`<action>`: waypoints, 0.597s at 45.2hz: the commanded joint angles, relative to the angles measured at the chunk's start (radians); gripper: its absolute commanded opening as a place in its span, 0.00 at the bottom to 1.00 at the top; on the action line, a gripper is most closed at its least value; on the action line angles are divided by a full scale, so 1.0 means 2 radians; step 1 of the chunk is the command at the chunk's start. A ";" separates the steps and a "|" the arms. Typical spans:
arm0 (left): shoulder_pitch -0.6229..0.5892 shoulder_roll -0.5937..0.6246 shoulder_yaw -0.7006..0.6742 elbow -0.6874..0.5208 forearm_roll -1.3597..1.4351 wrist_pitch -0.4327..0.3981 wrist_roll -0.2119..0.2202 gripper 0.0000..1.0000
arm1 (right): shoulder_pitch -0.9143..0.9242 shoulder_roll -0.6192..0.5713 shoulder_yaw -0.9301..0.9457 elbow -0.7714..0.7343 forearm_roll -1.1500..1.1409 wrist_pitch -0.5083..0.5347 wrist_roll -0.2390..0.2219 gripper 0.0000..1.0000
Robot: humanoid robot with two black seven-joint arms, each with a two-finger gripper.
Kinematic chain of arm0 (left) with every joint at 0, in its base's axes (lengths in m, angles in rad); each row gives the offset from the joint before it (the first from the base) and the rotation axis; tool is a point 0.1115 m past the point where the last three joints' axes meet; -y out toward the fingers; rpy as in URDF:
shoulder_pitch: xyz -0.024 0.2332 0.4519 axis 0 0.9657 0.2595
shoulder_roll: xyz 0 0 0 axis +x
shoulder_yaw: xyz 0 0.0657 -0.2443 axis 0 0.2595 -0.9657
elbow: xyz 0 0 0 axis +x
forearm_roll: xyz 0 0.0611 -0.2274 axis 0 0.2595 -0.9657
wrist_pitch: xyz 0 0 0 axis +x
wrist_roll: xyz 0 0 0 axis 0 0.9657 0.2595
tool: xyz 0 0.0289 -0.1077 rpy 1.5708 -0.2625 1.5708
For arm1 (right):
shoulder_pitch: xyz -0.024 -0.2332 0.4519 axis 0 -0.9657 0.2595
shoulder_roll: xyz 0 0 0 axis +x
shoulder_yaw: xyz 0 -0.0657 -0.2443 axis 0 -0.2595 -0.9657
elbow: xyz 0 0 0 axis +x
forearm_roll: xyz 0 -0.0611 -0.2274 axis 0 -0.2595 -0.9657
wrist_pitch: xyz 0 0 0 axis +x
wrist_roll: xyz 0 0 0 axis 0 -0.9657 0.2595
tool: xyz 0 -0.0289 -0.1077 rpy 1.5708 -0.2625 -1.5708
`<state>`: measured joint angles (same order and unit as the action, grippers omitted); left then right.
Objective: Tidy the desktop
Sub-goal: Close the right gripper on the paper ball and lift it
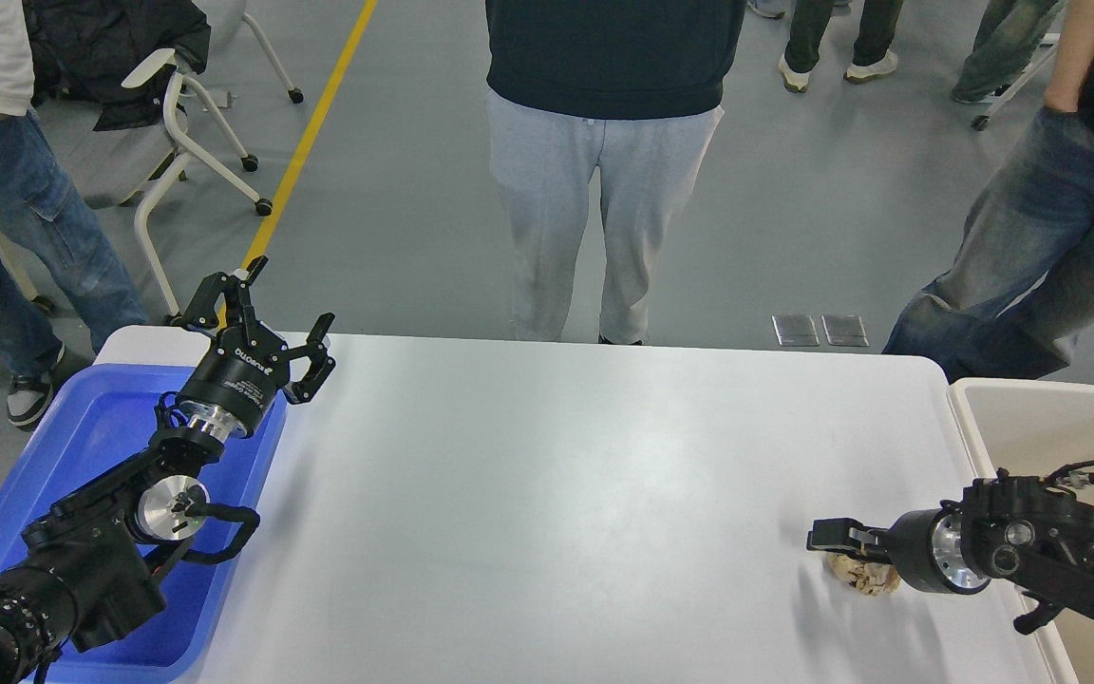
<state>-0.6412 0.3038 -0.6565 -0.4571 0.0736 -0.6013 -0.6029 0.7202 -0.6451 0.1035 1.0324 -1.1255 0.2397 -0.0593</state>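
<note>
The white desktop [556,494] fills the middle of the head view. A small crumpled beige paper wad [858,576] lies near its front right edge. My right gripper [832,536] points left and sits low right over the wad, partly covering it; its fingers are seen side-on and I cannot tell whether they close on the wad. My left gripper [289,296] is open and empty, raised above the back left corner of the desktop beside the blue tray.
A blue plastic tray [91,427] lies at the left edge under my left arm. A beige plastic bin [1041,418] stands at the right edge. A person [604,171] stands at the far edge, others at both sides, and a chair [177,123] at back left.
</note>
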 commanded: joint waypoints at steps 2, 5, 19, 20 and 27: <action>0.000 0.000 0.000 0.000 0.000 0.000 0.000 1.00 | -0.001 0.007 -0.003 -0.011 -0.013 -0.006 0.007 0.87; 0.000 0.000 0.000 0.000 0.000 0.000 0.000 1.00 | -0.002 0.009 -0.003 -0.011 -0.014 -0.006 0.007 0.87; 0.000 0.000 0.000 0.000 0.000 0.000 0.000 1.00 | -0.004 0.016 -0.023 -0.024 -0.036 -0.024 0.030 0.01; 0.000 0.000 0.000 0.000 0.000 0.000 0.000 1.00 | -0.004 0.016 -0.023 -0.028 -0.038 -0.024 0.030 0.00; 0.000 0.000 0.000 0.000 0.000 0.000 0.000 1.00 | -0.004 0.015 -0.021 -0.035 -0.037 -0.027 0.037 0.00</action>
<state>-0.6412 0.3037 -0.6565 -0.4571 0.0736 -0.6013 -0.6029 0.7127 -0.6184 0.0720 0.9852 -1.1801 0.2031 -0.0127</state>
